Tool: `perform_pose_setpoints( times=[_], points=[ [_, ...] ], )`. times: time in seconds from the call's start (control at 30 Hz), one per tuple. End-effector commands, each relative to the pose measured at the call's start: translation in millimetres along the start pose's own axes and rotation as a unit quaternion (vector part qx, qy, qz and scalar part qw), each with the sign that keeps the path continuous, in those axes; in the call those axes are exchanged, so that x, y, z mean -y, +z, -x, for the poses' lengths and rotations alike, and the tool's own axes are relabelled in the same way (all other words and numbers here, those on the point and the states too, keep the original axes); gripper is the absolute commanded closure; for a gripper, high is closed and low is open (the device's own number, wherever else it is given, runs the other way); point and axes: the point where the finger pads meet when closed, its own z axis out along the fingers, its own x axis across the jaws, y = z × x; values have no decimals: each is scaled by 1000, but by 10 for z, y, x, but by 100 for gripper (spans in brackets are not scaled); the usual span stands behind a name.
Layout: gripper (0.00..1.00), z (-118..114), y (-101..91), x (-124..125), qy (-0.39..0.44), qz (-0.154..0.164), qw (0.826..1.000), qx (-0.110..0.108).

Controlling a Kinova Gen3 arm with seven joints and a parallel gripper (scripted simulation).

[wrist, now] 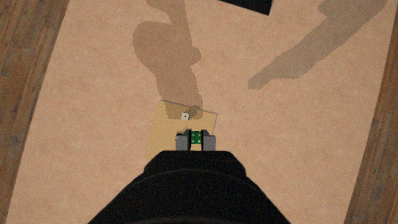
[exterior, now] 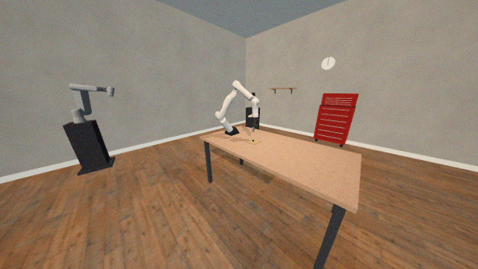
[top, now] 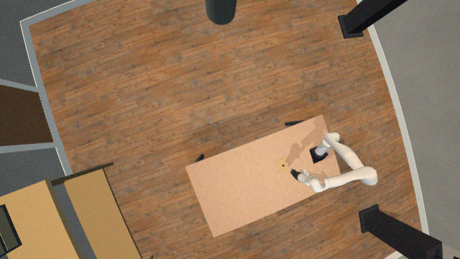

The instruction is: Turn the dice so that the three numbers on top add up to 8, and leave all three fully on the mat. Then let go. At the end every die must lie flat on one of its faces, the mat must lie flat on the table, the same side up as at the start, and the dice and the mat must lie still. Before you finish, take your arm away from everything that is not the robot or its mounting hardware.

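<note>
Hand point(top: 292, 170) point(exterior: 252, 131) point(wrist: 196, 136): closed on green die point(wrist: 196, 137), raised above bench point(top: 244, 183) point(exterior: 299, 158) point(wrist: 90, 100). Wrist view: white die point(top: 287, 164) point(exterior: 250, 140) point(wrist: 185, 116) at 11 o'clock, inside mat point(top: 279, 168) point(exterior: 255, 142) point(wrist: 162, 132) edge. Top view: bench extends widest toward 8 o'clock; wood floor point(top: 180, 72) point(exterior: 149, 205) point(wrist: 25, 50) surrounds it

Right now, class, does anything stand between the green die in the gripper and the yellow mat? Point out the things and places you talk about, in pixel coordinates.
Nothing visible blocks the green die point(wrist: 196, 137); a small white die point(top: 287, 164) point(exterior: 250, 140) point(wrist: 185, 116) and small black die point(top: 283, 165) point(exterior: 253, 140) occupy part of the yellow mat point(top: 280, 170) point(exterior: 256, 142) point(wrist: 161, 127).
</note>
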Motion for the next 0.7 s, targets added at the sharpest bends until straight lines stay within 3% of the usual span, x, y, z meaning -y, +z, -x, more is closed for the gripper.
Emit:
perform_pose_setpoints(
  times=[0.0, 0.13, 0.67],
  points=[
    [66, 296, 70, -424, 82, -13, 997, 2],
    [66, 494, 78, -648, 125, -13, 992, 5],
    [66, 506, 83, -660, 127, -13, 992, 5]
  ],
)
